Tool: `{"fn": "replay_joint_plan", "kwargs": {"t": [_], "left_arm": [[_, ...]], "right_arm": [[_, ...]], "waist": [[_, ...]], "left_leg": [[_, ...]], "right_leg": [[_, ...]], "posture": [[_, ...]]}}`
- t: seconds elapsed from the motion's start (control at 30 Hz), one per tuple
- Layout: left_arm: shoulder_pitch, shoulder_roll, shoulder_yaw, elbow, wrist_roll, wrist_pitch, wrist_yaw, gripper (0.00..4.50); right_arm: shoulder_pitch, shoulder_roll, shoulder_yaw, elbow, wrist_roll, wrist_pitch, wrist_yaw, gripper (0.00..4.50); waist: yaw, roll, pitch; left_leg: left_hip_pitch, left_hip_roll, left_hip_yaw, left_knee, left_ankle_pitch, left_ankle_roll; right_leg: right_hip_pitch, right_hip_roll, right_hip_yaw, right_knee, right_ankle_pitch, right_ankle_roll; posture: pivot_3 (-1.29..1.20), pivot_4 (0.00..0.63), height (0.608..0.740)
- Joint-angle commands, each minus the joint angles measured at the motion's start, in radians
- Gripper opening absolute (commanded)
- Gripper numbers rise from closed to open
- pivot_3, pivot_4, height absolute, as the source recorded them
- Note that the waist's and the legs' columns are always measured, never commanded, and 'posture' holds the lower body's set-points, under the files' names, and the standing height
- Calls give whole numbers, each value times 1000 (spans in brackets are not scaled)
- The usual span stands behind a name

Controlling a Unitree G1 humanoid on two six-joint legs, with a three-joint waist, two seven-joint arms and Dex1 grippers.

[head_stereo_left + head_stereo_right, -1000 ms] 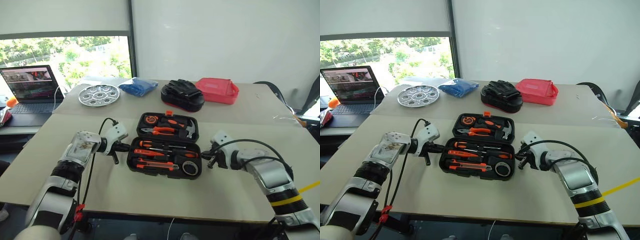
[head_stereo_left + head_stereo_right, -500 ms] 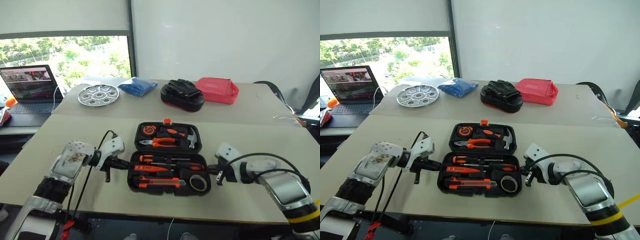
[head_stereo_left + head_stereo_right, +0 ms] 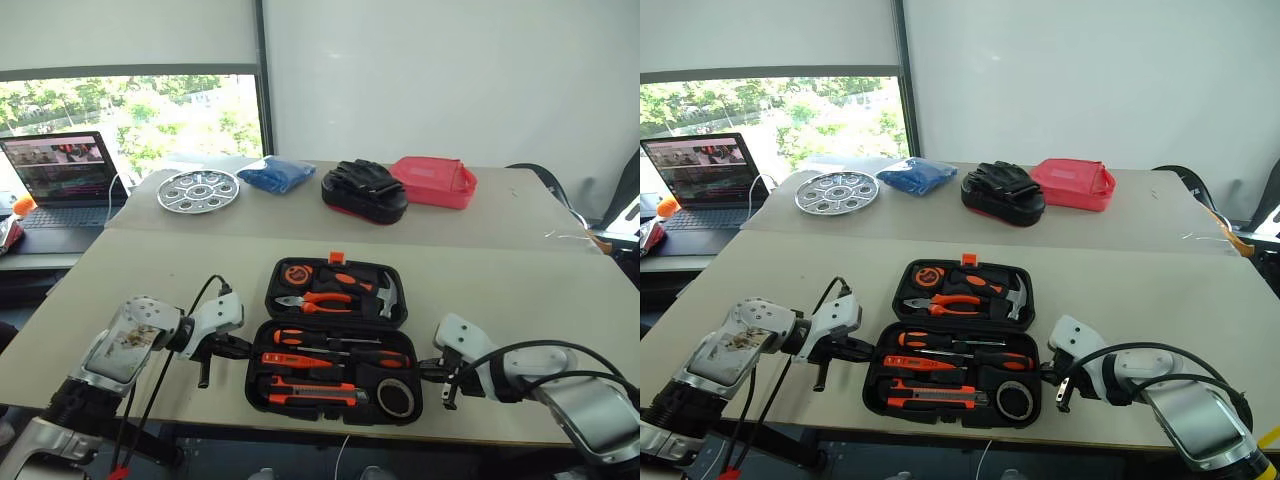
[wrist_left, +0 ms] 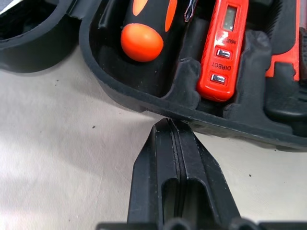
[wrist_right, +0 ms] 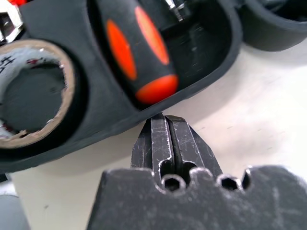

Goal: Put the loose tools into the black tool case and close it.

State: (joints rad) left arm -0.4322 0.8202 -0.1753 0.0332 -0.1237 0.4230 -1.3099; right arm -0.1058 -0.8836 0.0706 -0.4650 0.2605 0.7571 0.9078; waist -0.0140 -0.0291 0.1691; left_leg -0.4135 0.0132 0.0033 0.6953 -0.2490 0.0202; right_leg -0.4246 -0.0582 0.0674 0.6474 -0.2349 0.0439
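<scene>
The black tool case (image 3: 254, 376) lies open near the table's front edge, its lid (image 3: 336, 266) flat behind it with an orange latch. In its recesses lie two screwdrivers (image 3: 328, 340), a utility knife (image 3: 310, 384) and a tape roll (image 3: 397, 397). My left gripper (image 3: 238, 348) is shut, with its tips against the case's left wall (image 4: 144, 103), next to a screwdriver handle (image 4: 142, 42) and the orange tester pen (image 4: 224, 52). At the case's right wall my right gripper (image 3: 428, 370) is shut, its tips (image 5: 164, 120) just below a screwdriver handle (image 5: 139, 52) and the tape roll (image 5: 33, 91).
On the far table stand a round silver tray (image 3: 198, 190), a blue bundle (image 3: 275, 173), a black bundle with a red underside (image 3: 365, 190) and a red pouch (image 3: 433, 181). A laptop (image 3: 62, 175) sits at the far left. The table's front edge (image 3: 330, 432) runs just below the case.
The open case has slid toward the table's front edge. Both grippers, still shut at its two sides, have drawn back toward me with it.
</scene>
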Motion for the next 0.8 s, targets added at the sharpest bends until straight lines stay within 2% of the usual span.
{"fn": "replay_joint_plan", "kwargs": {"t": [0.03,0.1,0.13,0.23,0.3,0.37,0.4,0.43,0.47,0.5,0.57,0.67,0.8], "left_arm": [[2,54,59,35,0,19,39,283],[-4,80,79,55,-10,44,39,679],[-12,93,92,54,-24,78,38,1117],[-73,94,134,37,-84,246,59,2141],[-144,76,148,21,-134,419,88,2824],[-222,57,136,7,-169,591,122,3549],[-255,47,127,1,-184,662,138,3946],[-300,24,121,5,-196,750,169,4060],[-349,-5,113,17,-204,838,205,4500],[-388,-31,110,29,-211,907,237,4500],[-454,-82,113,66,-217,1037,300,4500],[-562,-177,137,180,-198,1182,425,4500],[-606,-244,129,276,-163,1191,559,4500]], "right_arm": [[24,-45,-107,-32,14,-35,2,0],[37,-67,-153,-27,26,-29,12,0],[38,-77,-175,-19,27,-34,15,0],[-15,-64,-245,1,95,47,10,830],[-87,-37,-275,9,167,137,-9,1491],[-163,-11,-284,17,228,227,-31,2162],[-198,2,-285,23,252,270,-44,2656],[-241,21,-286,34,275,323,-65,2774],[-287,42,-282,54,292,377,-91,3341],[-328,61,-278,74,304,424,-116,3532],[-408,105,-276,127,317,527,-171,4209],[-508,169,-274,225,328,651,-232,4209],[-588,223,-259,343,304,709,-293,4209]], "waist": [[0,0,0],[-1,0,0],[-3,0,0],[-4,0,0],[-3,-1,0],[-1,-1,1],[0,-1,1],[1,-1,1],[1,-1,1],[1,-1,1],[0,-1,1],[-3,-2,1],[-7,-1,1]], "left_leg": [[1,0,0,0,0,0],[2,0,0,0,0,0],[2,0,0,0,0,0],[3,1,0,-1,0,0],[2,1,0,0,0,0],[2,1,0,1,0,0],[3,0,0,1,0,0],[2,0,-1,1,0,0],[3,0,-1,1,0,0],[3,0,-1,1,0,0],[1,-1,-1,1,0,0],[0,-1,-3,0,0,0],[0,-1,-3,-1,0,0]], "right_leg": [[0,0,0,0,0,0],[1,0,0,0,0,0],[1,1,0,0,0,0],[1,1,0,0,0,0],[1,1,0,1,0,0],[2,1,0,1,0,0],[3,1,0,1,0,0],[3,1,0,1,0,0],[3,1,0,0,0,0],[3,1,0,0,0,1],[1,0,0,0,0,1],[0,1,0,1,0,0],[-1,0,0,1,1,0]], "posture": [[0,150,740],[0,150,740],[0,150,740],[0,150,740],[0,150,740],[0,150,740],[0,150,740],[0,150,740],[0,150,740],[0,150,740],[0,150,740],[0,150,740],[0,150,740]]}}
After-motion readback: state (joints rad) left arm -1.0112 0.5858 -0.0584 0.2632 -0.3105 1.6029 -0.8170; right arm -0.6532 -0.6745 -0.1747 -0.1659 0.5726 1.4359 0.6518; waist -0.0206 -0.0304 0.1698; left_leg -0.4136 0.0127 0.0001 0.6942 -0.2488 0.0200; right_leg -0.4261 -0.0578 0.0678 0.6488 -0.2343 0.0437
